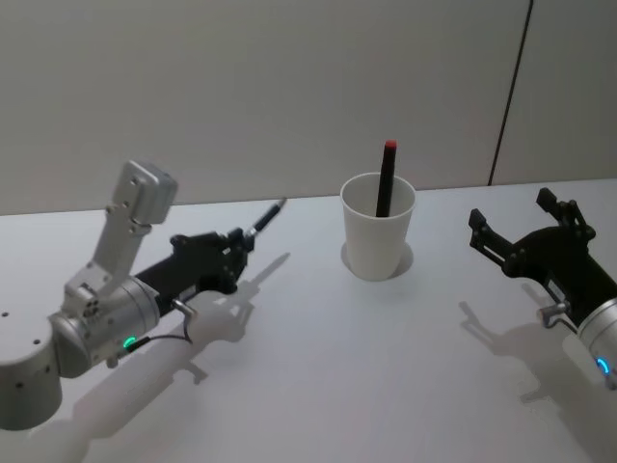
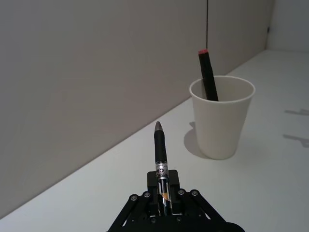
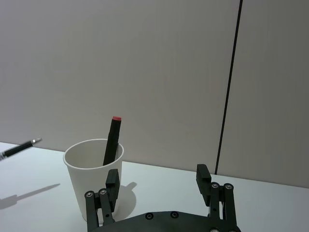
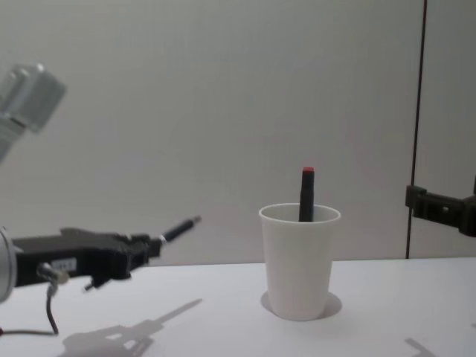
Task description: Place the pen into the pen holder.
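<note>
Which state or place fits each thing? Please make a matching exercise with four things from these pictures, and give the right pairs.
Things:
1. left claw
2. right claw
3. cup
4. red-tipped pen

States or places:
a. leans inside the cup
b. open, holding nothing
c. shut on the silver-tipped pen
d. stands upright between the two claws

Pairs: 1-c, 2-b, 3-d, 4-a
</note>
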